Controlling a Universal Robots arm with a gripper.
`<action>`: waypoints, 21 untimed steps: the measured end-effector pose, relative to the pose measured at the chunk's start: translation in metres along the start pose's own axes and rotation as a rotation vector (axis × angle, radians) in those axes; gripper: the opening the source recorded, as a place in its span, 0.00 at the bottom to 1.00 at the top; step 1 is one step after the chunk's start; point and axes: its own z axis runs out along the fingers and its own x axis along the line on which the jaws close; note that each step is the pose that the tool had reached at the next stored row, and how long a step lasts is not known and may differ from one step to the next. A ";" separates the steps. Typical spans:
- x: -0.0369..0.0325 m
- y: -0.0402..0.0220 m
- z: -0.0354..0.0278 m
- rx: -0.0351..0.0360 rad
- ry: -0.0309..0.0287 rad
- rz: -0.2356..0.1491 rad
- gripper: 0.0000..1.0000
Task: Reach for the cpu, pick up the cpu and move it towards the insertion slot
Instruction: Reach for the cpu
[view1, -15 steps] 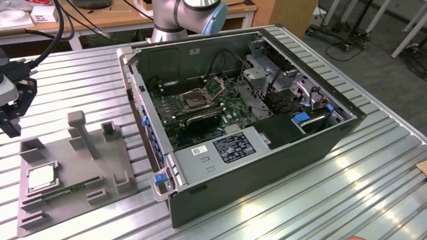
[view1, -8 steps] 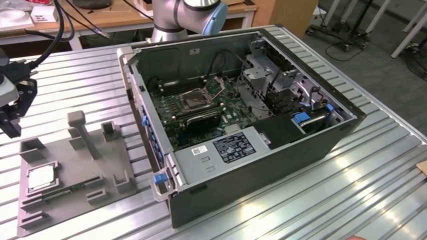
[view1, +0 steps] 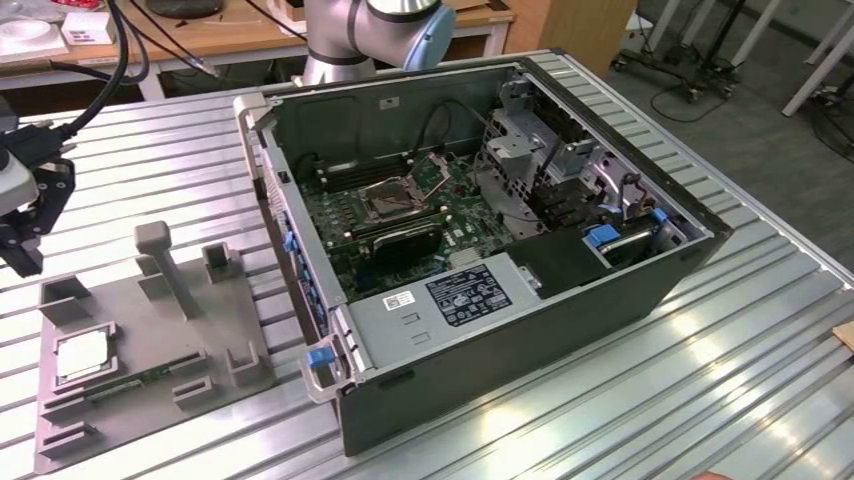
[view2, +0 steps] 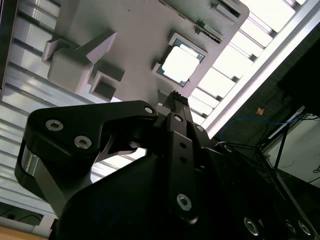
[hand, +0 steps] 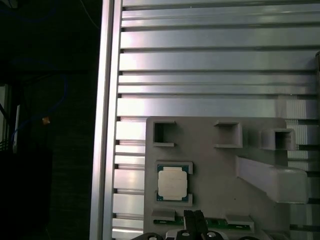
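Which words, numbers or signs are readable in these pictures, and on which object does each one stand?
No text can be read here.
Black label on the grey cover inside the computer case: print too small to read.
White sticker beside that label: too small to read.
Face of the cpu: no legible marks in either wrist view.

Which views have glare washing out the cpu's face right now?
Second wrist view: the cpu glares to plain white. First wrist view: the cpu is bright, yet its green border shows. Exterior view: the cpu is pale, and the table throws back light streaks.
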 end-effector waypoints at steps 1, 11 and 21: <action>0.0001 0.0000 0.0002 0.0000 0.0000 0.000 0.11; 0.0012 -0.0001 0.0039 0.0000 0.0001 0.000 0.11; 0.0025 -0.0003 0.0076 0.0001 0.0002 0.000 0.11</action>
